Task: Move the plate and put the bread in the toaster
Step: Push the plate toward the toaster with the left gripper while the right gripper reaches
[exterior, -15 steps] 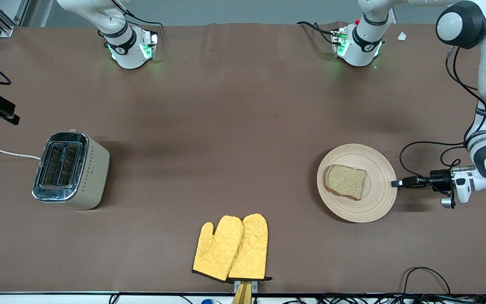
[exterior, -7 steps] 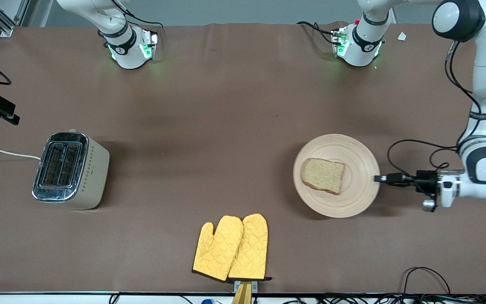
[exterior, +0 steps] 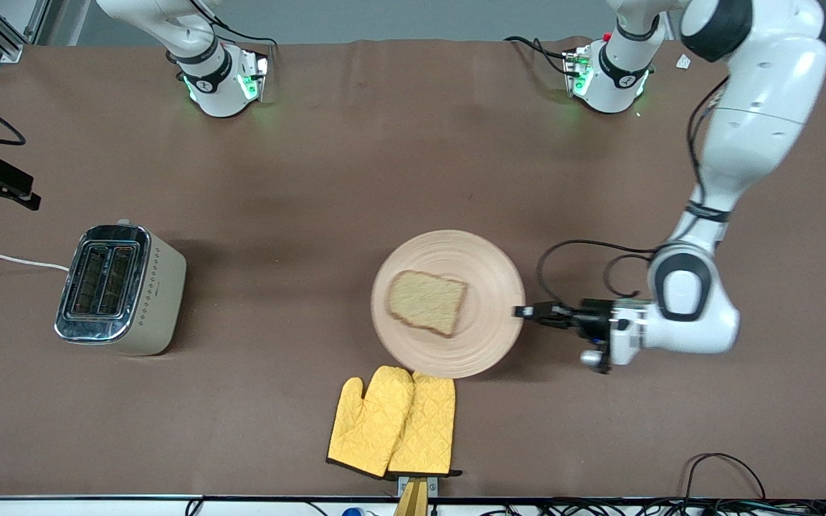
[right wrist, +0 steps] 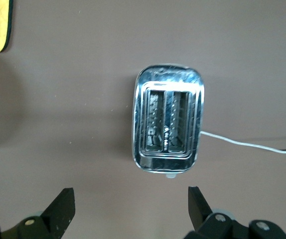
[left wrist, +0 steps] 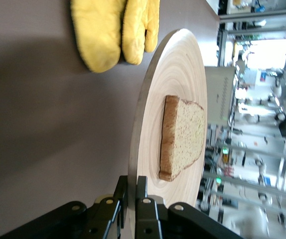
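The plate [exterior: 449,313] has been carried toward the toaster [exterior: 120,289], now held above the table. The left hand [exterior: 524,312] clamps its rim, bread [exterior: 427,302] lying on it. Over the toaster, the right hand [right wrist: 131,205] hangs spread wide.

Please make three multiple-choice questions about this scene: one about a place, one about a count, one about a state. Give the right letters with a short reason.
1. Where is the bread?
A. in the toaster
B. on the plate
C. on the oven mitts

2. How many slots does the toaster have?
A. one
B. two
C. four

3. What is the left gripper doing?
A. gripping the rim of the plate
B. hanging open over the toaster
C. holding a mitt

Answers: 1 B, the slice lies on the wooden plate. 2 B, two slots show in its chrome top. 3 A, its fingers are shut on the plate's edge.
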